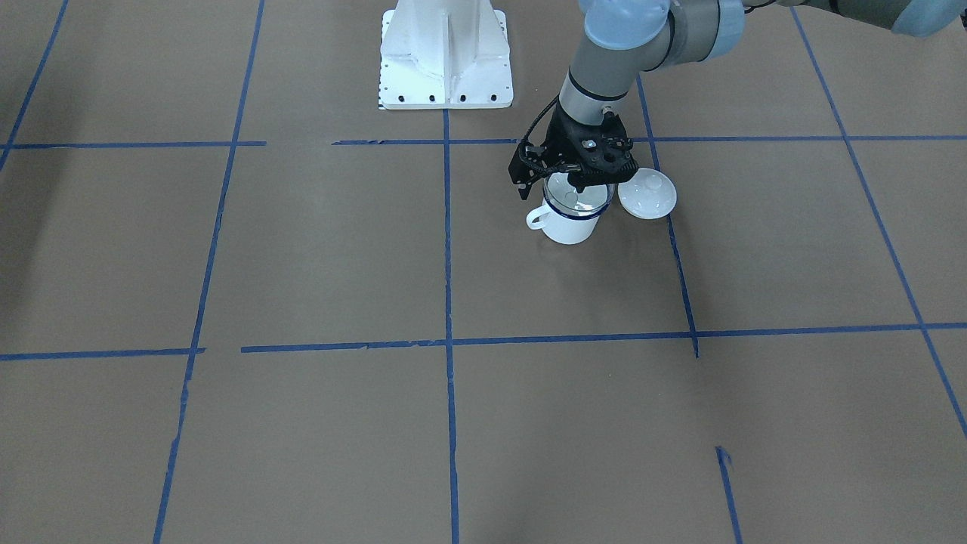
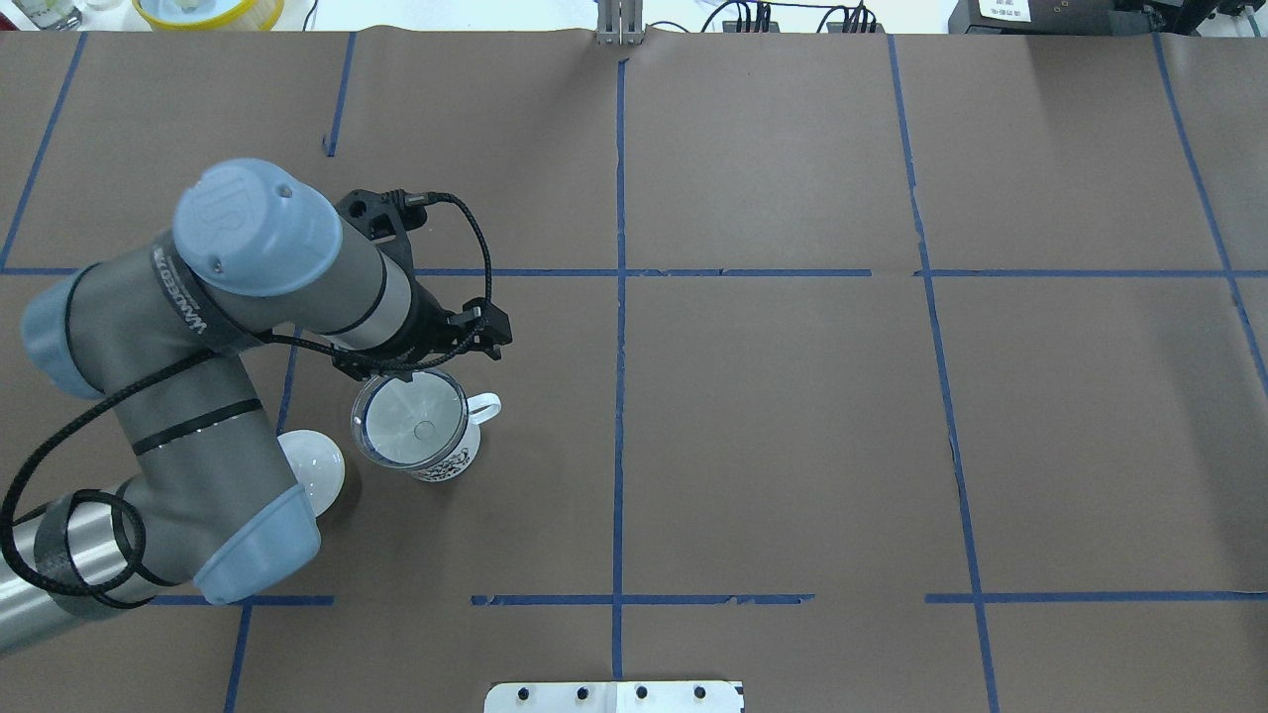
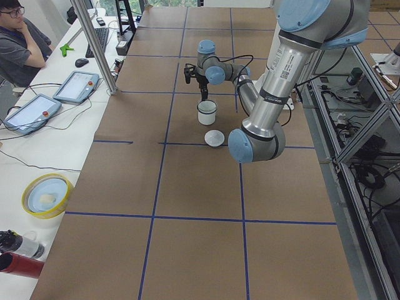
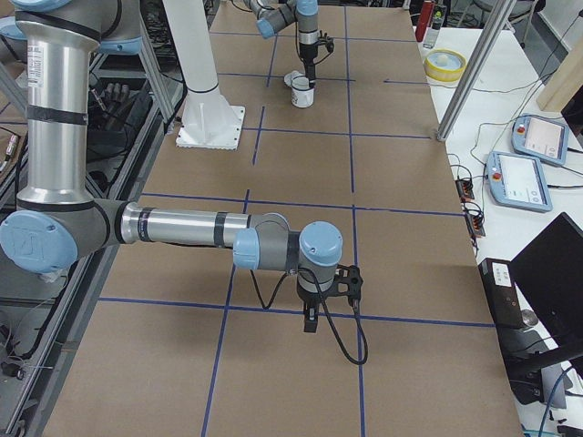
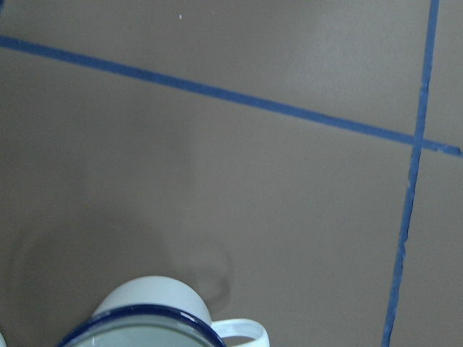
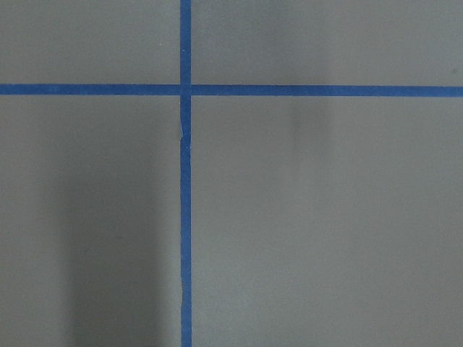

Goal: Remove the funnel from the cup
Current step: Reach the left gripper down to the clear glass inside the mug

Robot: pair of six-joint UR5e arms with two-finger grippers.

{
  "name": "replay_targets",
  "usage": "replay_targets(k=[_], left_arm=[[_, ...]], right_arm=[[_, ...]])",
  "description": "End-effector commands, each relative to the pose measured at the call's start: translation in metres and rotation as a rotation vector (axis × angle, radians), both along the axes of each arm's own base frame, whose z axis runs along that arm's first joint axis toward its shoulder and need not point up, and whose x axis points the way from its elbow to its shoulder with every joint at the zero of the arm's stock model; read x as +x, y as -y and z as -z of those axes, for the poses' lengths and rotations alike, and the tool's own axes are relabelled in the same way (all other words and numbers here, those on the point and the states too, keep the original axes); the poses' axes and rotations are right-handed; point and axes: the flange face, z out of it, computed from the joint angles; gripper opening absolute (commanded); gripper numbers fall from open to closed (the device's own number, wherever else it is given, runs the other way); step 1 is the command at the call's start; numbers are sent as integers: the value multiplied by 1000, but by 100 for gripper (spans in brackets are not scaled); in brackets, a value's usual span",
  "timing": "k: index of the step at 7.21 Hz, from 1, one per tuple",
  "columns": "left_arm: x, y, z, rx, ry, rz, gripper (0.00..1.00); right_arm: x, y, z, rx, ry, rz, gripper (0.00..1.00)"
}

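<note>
The cup [image 1: 568, 225] is a white mug with a dark blue rim, and its handle points toward the table's middle. The clear funnel [image 1: 578, 196] sits in its mouth. Both also show in the overhead view, the cup [image 2: 448, 460] and the funnel [image 2: 411, 421]. My left gripper [image 1: 580, 183] is right over the funnel, by its rim. Its fingers are open. The left wrist view shows the cup's rim [image 5: 145, 318] and handle. My right gripper [image 4: 311, 320] hangs over bare table far away, and it is open.
A white round knobbed lid [image 1: 647, 193] lies on the table beside the cup, toward the robot's left. The robot's white base plate [image 1: 446, 68] stands behind. Blue tape lines cross the brown table cover.
</note>
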Motion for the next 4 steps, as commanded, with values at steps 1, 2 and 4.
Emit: replay_targets(k=[1, 2, 4], left_arm=[[14, -10, -5, 7, 20, -12, 89], [14, -10, -6, 11, 23, -18, 18], [7, -13, -2, 34, 58, -50, 0]], right_arm=[[0, 0, 0, 0, 0, 0, 100], [0, 0, 0, 0, 0, 0, 100], [0, 0, 0, 0, 0, 0, 100]])
